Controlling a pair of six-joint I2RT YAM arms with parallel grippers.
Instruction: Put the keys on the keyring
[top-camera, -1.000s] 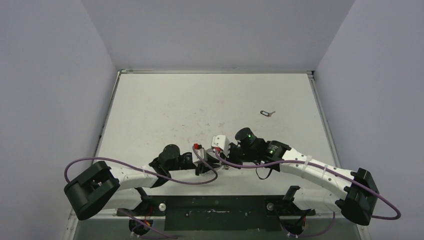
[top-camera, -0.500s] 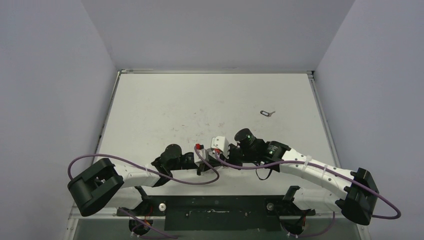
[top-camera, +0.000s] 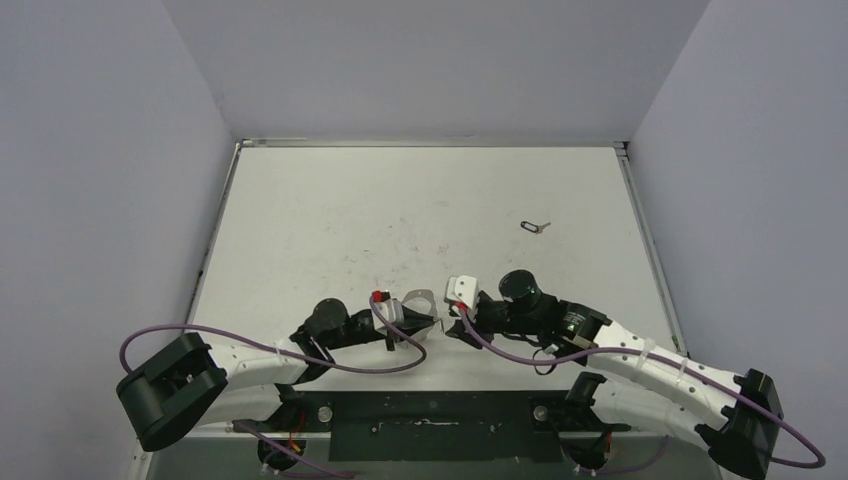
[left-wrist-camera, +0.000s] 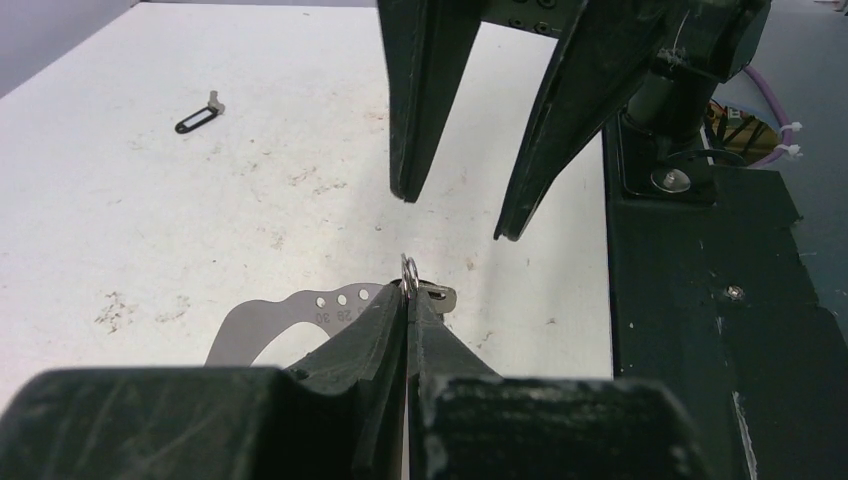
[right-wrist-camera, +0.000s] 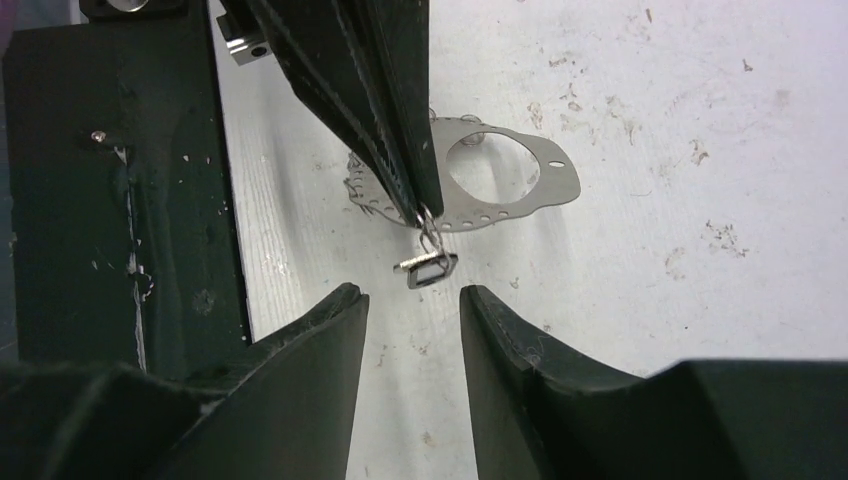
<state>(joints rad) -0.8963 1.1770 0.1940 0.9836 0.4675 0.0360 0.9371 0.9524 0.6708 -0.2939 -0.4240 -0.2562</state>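
Keys (top-camera: 535, 226): on the table (top-camera: 330, 220), far right, well apart from both grippers, unfetched
Keyring (right-wrist-camera: 555, 185): small ring (right-wrist-camera: 428, 218) clamped in left gripper (left-wrist-camera: 408, 295), likely presented for threading
Right gripper (right-wrist-camera: 412, 300): jaws apart, empty, facing ring

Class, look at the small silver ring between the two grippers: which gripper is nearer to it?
Left. The left gripper is shut on the small silver ring, pinching it at its fingertips. The right gripper stands open facing it, apart from the ring.
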